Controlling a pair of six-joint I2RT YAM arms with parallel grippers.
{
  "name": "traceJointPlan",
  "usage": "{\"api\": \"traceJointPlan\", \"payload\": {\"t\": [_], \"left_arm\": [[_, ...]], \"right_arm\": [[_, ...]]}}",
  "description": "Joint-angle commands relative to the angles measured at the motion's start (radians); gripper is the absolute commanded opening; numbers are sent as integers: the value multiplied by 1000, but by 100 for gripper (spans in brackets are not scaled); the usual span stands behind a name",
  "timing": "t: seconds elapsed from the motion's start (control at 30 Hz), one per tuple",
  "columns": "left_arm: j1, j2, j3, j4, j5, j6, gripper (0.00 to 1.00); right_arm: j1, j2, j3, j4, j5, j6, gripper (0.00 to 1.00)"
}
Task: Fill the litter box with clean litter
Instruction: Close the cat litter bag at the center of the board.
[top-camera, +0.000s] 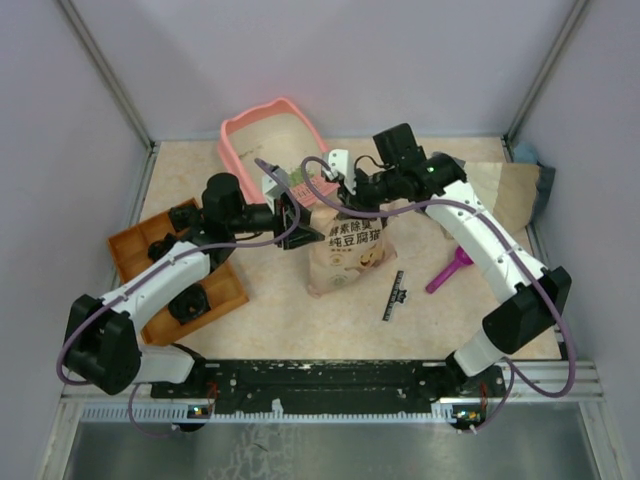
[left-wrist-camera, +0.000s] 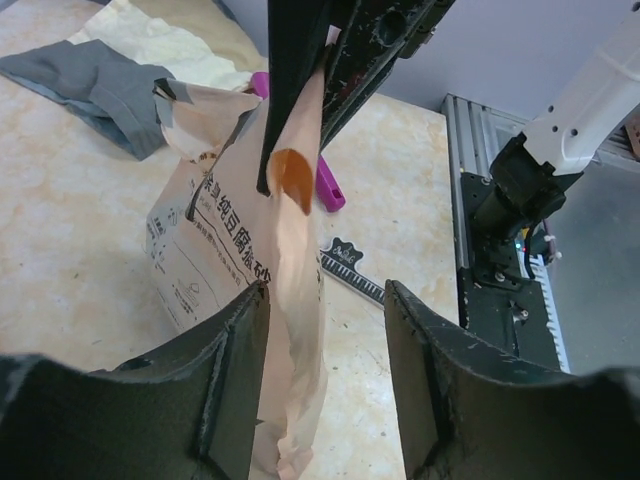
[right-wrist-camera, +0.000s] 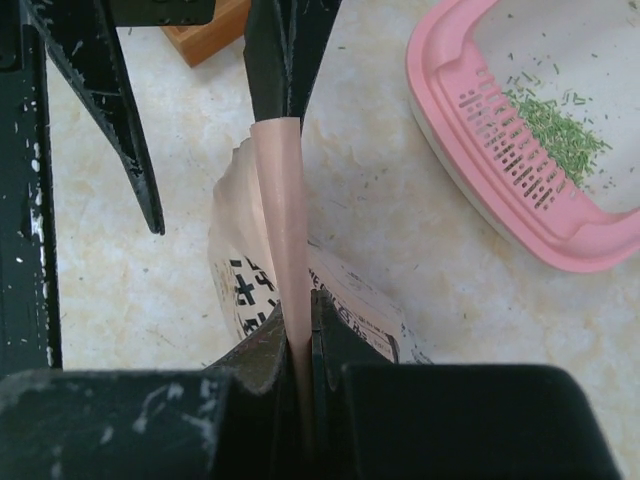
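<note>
Lying at the far side of the table (top-camera: 180, 170), beyond both arms and rather on the left arm's side, the salmon-pink plastic litter box (right-wrist-camera: 440, 90) with rounded corners is found upright and open. Only a thin scatter of clean litter (right-wrist-camera: 555, 125), small green granules, is seen on its floor behind the perforated wall, so the filling is judged barely begun. Nearer the arms, close to the box but apart from it, the beige printed paper bag (top-camera: 345, 255) is stood upright, its long axis vertical and its flattened top edge run roughly from one gripper to the other. That top edge is pinched by the right gripper (right-wrist-camera: 300, 315), whose fingers are pressed together on the paper. The left gripper (left-wrist-camera: 325, 290) is held with its fingers spread, one on each side of the same edge; whether the paper is touched by either finger cannot be told. From the bag's mouth the box is placed farther away and leftward, so a tip towards the far left is judged to be called for, and the left gripper is judged slightly the nearer to the box.
</note>
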Motion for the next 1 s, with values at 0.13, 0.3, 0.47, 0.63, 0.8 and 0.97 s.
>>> {"api": "traceJointPlan", "payload": {"t": [0.13,0.3,0.47,0.63,0.8,0.97], "left_arm": [[-9,-20,45,-29,-105,61,12],[-7,-22,107,-44,-22,170,0],[18,14,118,-82,3,260,0],[28,-18,47,-37,77,283,0],[30,-7,63,-68,105,311,0],[33,-13,57,-86,76,313,0]], "right_arm": [[20,-35,199,57,6,35,0],[20,-110,184,120,86,188,0],[19,-207,60,220,154,396,11],[-93,-341,-218,386,35,397,64],[-279,-378,-348,494,-237,380,77],[-320,-357,-438,456,-280,252,73]]}}
